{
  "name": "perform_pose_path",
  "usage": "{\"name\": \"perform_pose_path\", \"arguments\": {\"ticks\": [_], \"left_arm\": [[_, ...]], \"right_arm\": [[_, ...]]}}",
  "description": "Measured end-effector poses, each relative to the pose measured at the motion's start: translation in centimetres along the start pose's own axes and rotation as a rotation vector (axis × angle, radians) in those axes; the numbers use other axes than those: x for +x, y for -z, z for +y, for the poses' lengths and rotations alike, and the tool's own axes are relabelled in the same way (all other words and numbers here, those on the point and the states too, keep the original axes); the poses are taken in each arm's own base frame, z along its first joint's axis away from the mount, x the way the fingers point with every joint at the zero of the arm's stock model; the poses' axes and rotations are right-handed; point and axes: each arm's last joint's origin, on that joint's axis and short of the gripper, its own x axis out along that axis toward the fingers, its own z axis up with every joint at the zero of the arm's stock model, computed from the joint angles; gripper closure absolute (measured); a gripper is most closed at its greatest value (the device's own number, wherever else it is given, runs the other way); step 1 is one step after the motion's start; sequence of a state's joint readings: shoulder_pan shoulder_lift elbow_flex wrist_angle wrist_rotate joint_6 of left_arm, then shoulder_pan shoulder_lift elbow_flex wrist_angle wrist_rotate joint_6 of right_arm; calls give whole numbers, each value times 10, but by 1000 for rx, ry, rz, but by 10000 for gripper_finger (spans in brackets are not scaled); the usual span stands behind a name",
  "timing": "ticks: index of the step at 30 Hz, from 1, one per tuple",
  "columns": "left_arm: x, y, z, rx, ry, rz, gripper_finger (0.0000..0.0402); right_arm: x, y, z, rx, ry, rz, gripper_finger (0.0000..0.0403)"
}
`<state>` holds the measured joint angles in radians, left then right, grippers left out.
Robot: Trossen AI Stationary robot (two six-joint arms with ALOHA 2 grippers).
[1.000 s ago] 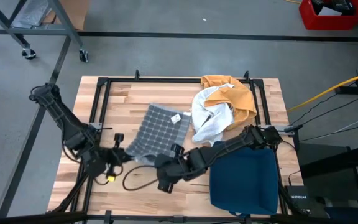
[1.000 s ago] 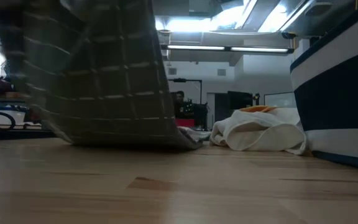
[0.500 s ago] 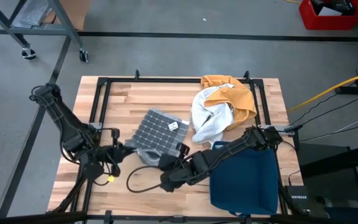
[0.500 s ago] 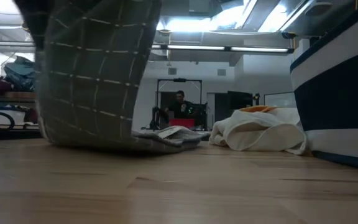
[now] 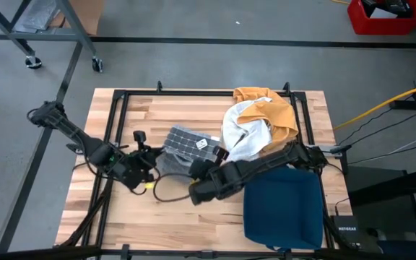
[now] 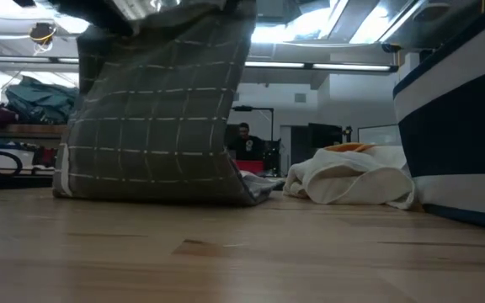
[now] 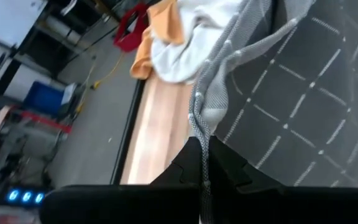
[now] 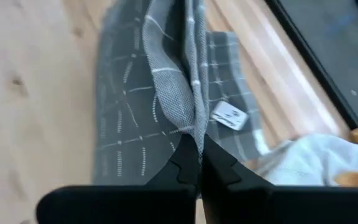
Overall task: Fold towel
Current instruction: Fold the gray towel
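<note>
A grey checked towel (image 5: 183, 142) lies left of the table's middle. Its far part with a white tag (image 5: 202, 144) rests on the wood. Its near edge is raised, so in the low view the towel (image 6: 158, 126) hangs like a curtain with its lower edge (image 6: 154, 198) on the table. My left gripper (image 5: 152, 154) is shut on the raised edge's left end. My right gripper (image 5: 209, 161) is shut on its right end. My left gripper pinches a bunched edge of the towel (image 7: 199, 127) between its two shut fingers, coming from the table's left and slanting down. The cloth spreads away beyond the fingers, lifted there and sloping to the table. My right gripper pinches a gathered fold of the towel's edge (image 8: 190, 121) between its two shut fingers, slanting down from the near right. Several layers seem bunched in the hold. The cloth falls away from the fingers onto the part lying flat.
A heap of white and orange cloths (image 5: 257, 124) lies just right of the towel, toward the far edge. A dark blue bin (image 5: 284, 206) stands at the near right. A black cable (image 5: 166, 195) loops from my right arm above the wood near the towel. Bare wood lies at the far left.
Both grippers have gone toward the far edge, and slightly up, with the towel's near edge, the left one also moving rightward. The raised part has swung over the part on the table, so the towel covers less wood. Its far end has stayed in place.
</note>
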<state>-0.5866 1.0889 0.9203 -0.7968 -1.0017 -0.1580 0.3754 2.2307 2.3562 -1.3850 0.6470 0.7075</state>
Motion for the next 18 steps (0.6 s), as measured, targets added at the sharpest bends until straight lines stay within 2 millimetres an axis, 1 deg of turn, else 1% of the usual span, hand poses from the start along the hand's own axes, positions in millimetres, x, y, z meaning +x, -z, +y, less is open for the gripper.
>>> {"name": "perform_pose_path", "arguments": {"ticks": [5, 12, 18], "left_arm": [[12, 2, 6, -32, 0, 52, 401], [36, 21, 5, -34, -51, 127, 401], [52, 30, 2, -13, -80, 120, 401]], "right_arm": [[13, -4, -15, -16, 62, 53, 402], [26, -11, -32, -29, 111, 88, 402], [47, -10, -40, -72, 151, 146, 402]]}}
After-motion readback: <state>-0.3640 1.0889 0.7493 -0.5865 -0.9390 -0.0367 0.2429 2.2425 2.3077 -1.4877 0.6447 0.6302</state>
